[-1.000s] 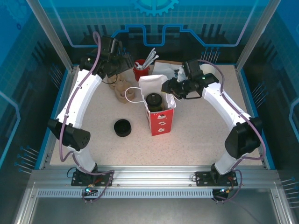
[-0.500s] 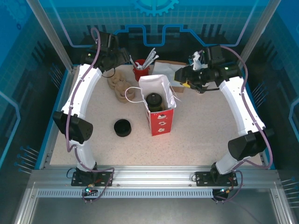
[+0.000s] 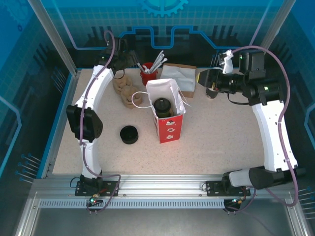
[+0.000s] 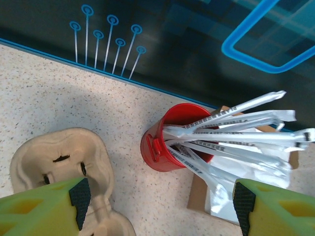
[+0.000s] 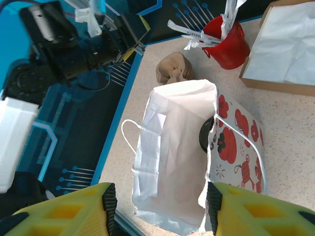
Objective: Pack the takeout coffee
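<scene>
Status, all positions relative to the bag:

- Coffee cup (image 3: 163, 107) is inside the red-and-white paper bag (image 3: 170, 125), upright, black top facing up. From the right wrist view only a sliver of that top (image 5: 204, 134) shows at the bag's inner wall.
- Bag stands upright near the middle of the table (image 3: 216, 132) with its mouth open. One handle loop hangs out on its left side.
- Left end effector (image 3: 127, 58) is behind and to the left of the bag, up near the back edge and well apart from it. In the wrist view (image 4: 160, 199) its fingers (image 4: 78, 196) are spread wide with nothing between them.
- Right end effector (image 3: 206, 84) is behind and to the right of the bag, raised, not touching it. In its wrist view (image 5: 160, 201) the pads (image 5: 107, 200) are spread and nothing is pinched. The bag (image 5: 172, 162) sits below and beyond them.
- Red bucket (image 3: 147, 74) of wrapped utensils is just behind the bag. It also shows in the left wrist view (image 4: 170, 142).
- Pulp cup carrier (image 3: 125, 91) is behind-left of the bag, near the bucket, and also shows at the left wrist (image 4: 64, 162).
- Cardboard box (image 3: 179, 77) with white paper in it is behind-right of the bag.
- Black round piece (image 3: 129, 134) lies on the table to the left of the bag, apart from it.
</scene>
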